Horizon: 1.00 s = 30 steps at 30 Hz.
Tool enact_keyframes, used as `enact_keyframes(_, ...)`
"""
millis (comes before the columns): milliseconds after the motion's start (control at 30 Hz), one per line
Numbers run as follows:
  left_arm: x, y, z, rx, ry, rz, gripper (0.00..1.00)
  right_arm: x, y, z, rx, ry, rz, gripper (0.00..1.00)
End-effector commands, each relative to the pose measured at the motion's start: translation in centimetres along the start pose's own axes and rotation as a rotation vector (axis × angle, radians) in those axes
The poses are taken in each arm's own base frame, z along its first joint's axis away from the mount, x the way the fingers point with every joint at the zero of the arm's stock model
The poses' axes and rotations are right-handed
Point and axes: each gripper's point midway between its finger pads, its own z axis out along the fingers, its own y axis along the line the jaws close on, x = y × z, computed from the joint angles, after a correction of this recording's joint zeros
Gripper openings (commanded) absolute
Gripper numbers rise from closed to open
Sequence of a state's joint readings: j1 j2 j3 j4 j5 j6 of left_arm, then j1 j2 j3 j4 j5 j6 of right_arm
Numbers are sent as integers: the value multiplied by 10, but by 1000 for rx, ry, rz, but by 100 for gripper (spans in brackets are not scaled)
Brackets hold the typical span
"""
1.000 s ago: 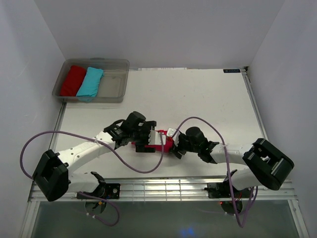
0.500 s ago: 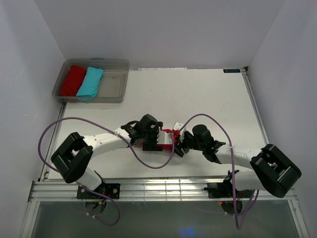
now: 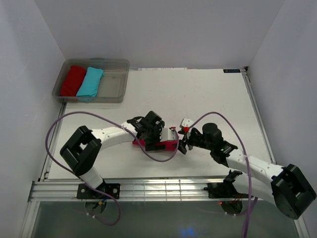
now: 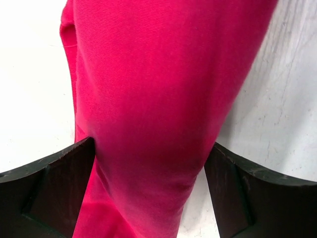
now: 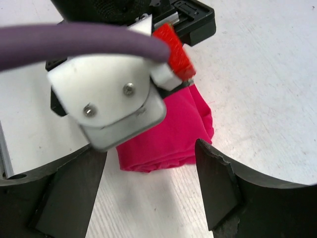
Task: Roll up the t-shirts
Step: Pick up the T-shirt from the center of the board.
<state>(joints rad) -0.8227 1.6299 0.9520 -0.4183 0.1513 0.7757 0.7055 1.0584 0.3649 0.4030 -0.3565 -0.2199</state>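
My left gripper (image 4: pixel 151 148) straddles t-shirt (image 3: pixel 148 146) roll, fingers either side, long axis across bench (image 3: pixel 208 94); right gripper (image 5: pixel 148 151) spread, facing roll's right end.

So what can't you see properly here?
Top view: the left gripper covers most of the pink t-shirt; the red bundle and turquoise bundle are too small to identify.
Left wrist view: the picture edges cut off the t-shirt's ends.
Right wrist view: the left gripper and a blurred purple cable hide most of it.
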Motion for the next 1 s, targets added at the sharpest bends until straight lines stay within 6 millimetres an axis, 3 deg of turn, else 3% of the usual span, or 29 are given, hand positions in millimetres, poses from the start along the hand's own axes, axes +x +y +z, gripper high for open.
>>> enact_keyframes(0,-9,1,-4,33,-34,-68,98,-19,-1,-14,-1,-6,-19,77)
enact_keyframes(67,-10,1,-3,44,-40,-85,98,-15,1,-23,-2,30,-35,78)
enact_keyframes(167,-7,-2,4,67,-21,-87,98,-36,3,-39,-16,6,-125,79)
enact_keyframes(233,-6,0,7,72,-6,-90,98,-64,-4,-50,26,-47,-183,81)
enact_keyframes(400,7,-13,23,148,60,-109,98,-86,-12,-70,91,-66,-213,83)
enact_keyframes(600,26,-28,33,225,167,-175,98,-91,-12,-74,106,-83,-180,82)
enact_keyframes(800,40,-28,40,164,215,-241,75,-99,-15,-80,140,-108,-178,83)
enact_keyframes(833,36,-26,38,147,203,-268,72,-100,-15,-81,142,-112,-177,83)
enact_keyframes(900,29,-20,35,123,179,-292,54,-101,-16,-82,151,-116,-174,83)
enact_keyframes(967,21,-13,32,95,155,-337,48,-100,-17,-83,158,-113,-171,83)
